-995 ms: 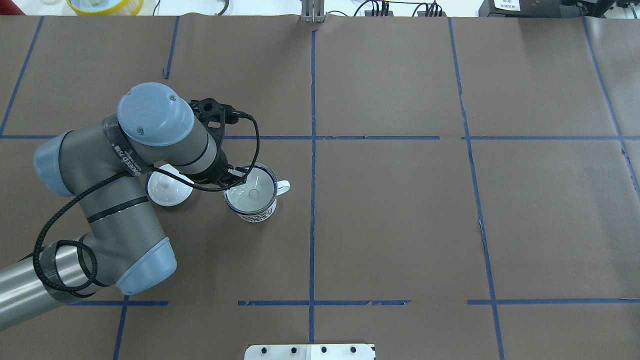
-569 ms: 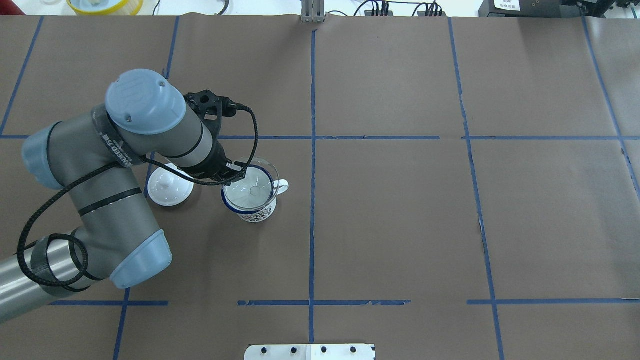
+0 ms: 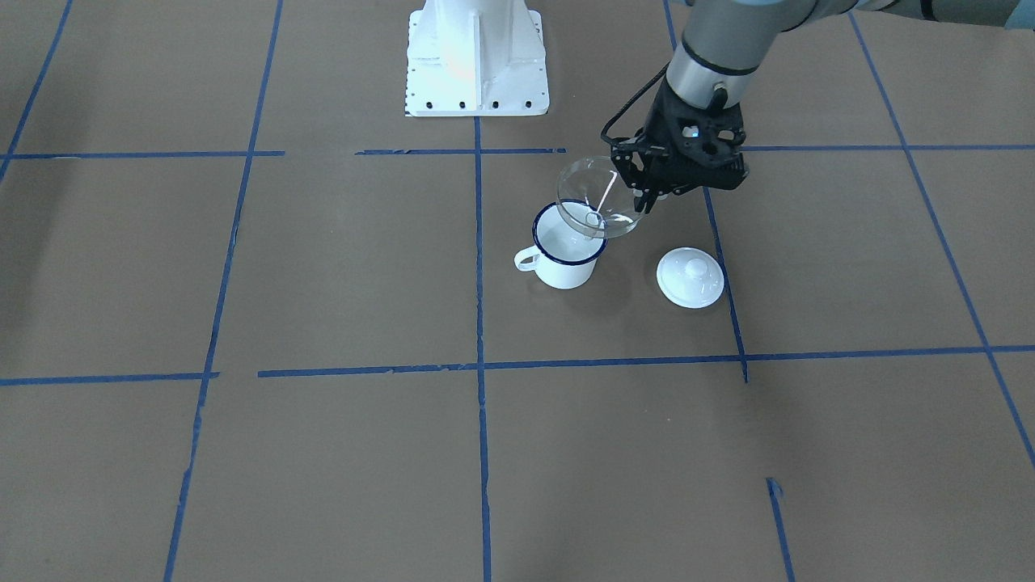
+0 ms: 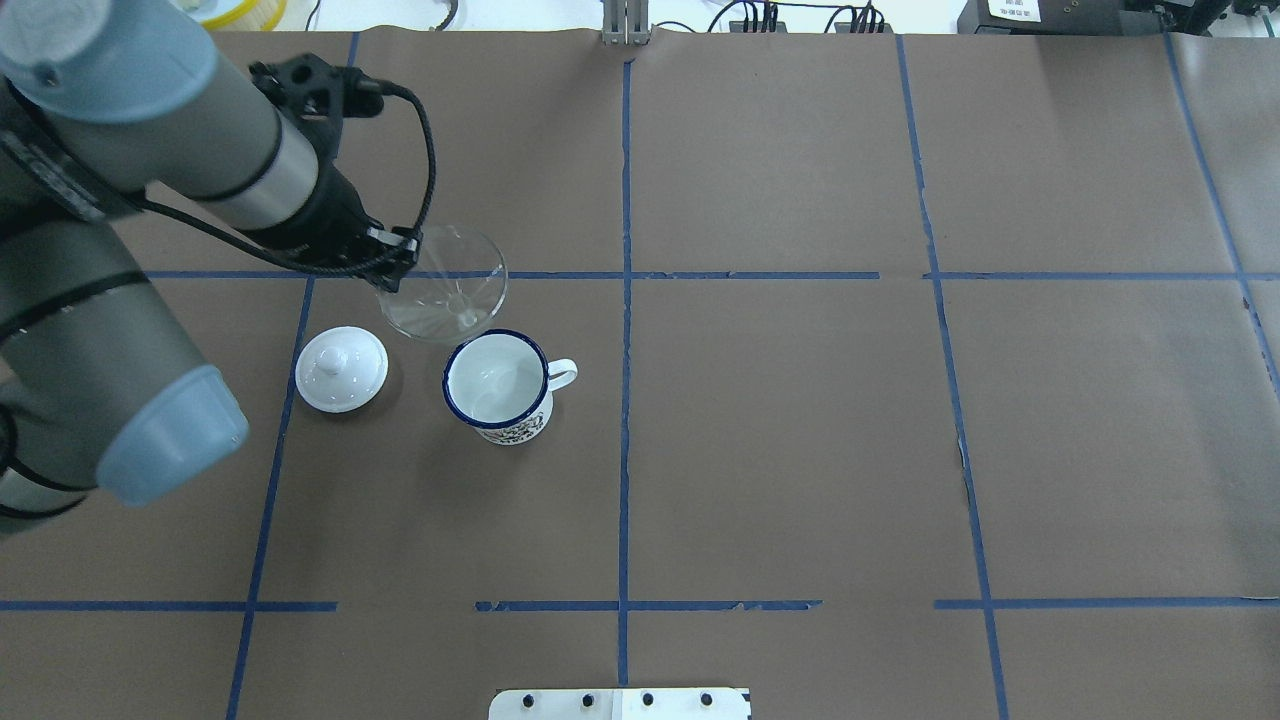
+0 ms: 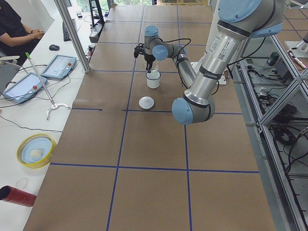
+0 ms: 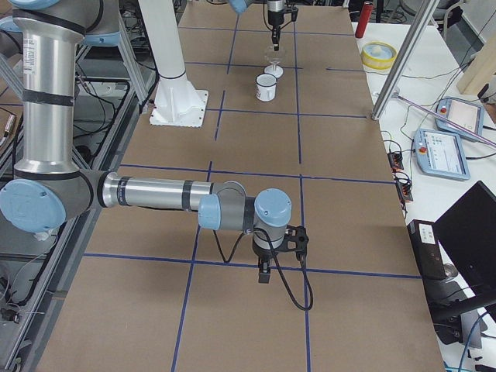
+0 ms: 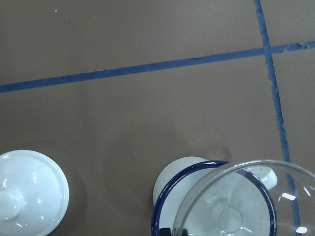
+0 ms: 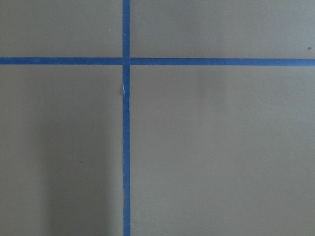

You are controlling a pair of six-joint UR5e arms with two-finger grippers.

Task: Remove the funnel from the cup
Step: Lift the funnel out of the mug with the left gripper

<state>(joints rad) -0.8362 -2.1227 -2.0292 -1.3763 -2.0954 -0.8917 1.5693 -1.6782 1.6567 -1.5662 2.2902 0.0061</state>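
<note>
Robotics laboratory. Evidence: a large desk (image 4: 800, 450) clad in brown paper and gridded with blue tape (image 4: 624, 420). Two grey industrial arms, left arm (image 5: 211, 62) and right arm (image 6: 147, 194), share a bolted white pedestal (image 3: 475, 56). Alongside: aluminium frame posts (image 5: 72, 36), teach pendants (image 5: 58, 66) on a white side bench (image 5: 19, 120), loose cabling (image 5: 269, 96), a seated operator (image 5: 12, 26).

A second ago the funnel (image 4: 443, 283) sat in the cup (image 4: 497, 385), with my left jaws clamped on its rim right at the cup's mouth. Since then my arm has risen and carried the funnel up with it. It now hangs in my jaws in the air, spout out of the cup. The cup, now below my jaws, shows its bare white inside. The lid (image 4: 341, 369), earlier half hidden under my arm, is in full view.
</note>
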